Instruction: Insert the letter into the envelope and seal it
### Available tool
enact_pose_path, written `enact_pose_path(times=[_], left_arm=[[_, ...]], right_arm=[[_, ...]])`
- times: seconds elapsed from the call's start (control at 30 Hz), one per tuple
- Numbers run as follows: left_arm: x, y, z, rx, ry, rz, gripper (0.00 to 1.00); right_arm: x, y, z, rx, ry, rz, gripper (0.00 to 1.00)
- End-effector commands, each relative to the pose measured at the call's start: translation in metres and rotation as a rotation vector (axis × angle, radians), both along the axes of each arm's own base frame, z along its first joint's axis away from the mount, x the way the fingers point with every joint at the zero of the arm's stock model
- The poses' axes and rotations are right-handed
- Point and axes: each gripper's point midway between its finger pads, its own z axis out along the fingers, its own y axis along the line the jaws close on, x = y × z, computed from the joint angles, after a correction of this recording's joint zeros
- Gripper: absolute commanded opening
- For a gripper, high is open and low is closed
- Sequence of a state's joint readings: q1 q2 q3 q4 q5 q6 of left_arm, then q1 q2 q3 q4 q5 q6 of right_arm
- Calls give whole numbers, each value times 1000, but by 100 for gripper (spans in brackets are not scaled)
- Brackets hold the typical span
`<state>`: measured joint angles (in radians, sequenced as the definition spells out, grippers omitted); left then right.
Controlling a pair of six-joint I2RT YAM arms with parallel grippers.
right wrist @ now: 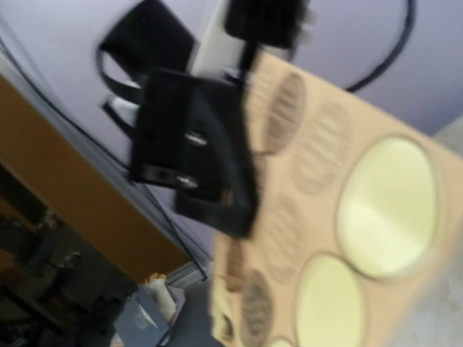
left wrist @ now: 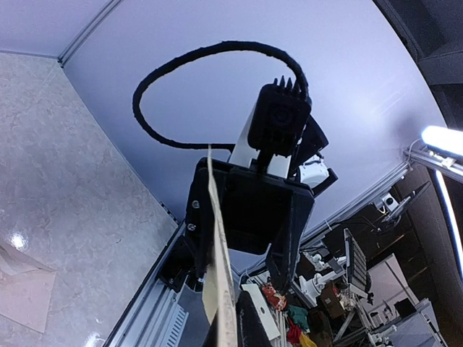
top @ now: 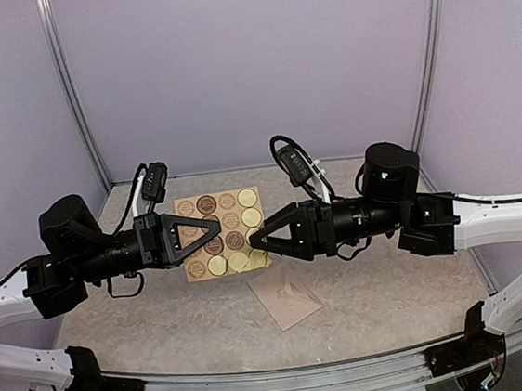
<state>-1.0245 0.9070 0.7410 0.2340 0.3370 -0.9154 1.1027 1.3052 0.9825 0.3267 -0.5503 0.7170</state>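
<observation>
The left gripper (top: pixel 214 230) is clamped on the raised sticker sheet (top: pixel 229 219). The right gripper (top: pixel 255 241) meets the sheet's opposite edge, but I cannot tell whether it grips. The envelope (top: pixel 286 300) lies flat on the worktop (top: pixel 393 294), below and nearer the right gripper, long axis diagonal.

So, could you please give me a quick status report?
Left end effector shut on sticker sheet. Right end effector at its edge, grip unclear. Envelope flat on table, letter not in view. Nothing blocking.
</observation>
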Motion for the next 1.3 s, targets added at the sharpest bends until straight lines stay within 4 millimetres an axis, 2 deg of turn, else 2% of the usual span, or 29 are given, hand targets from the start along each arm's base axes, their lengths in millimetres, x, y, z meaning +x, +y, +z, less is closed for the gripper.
enact_pose_path(times=[0.0,0.23,0.33,0.63,0.87,1.1,1.23,1.27], left_arm=[[-5,-1,3,-20,-27,-23,0],[-5,-1,1,-16,-26,-23,0],[-5,-1,0,-13,-24,-18,0],[-3,1,0,-18,-22,-3,0],[-3,2,-2,-15,-20,-1,0],[3,3,-8,27,-17,36,0],[24,20,-10,130,-45,198,20],[30,29,-18,193,-37,247,25]], right_arm=[[-11,6,15,78,-8,76,41],[-11,11,9,72,6,87,16],[-11,11,11,76,4,85,11],[-12,11,9,72,5,90,14],[-12,11,8,67,7,90,0],[-9,11,6,57,8,74,0],[0,8,3,17,14,5,0],[5,7,0,-8,21,-24,0]])
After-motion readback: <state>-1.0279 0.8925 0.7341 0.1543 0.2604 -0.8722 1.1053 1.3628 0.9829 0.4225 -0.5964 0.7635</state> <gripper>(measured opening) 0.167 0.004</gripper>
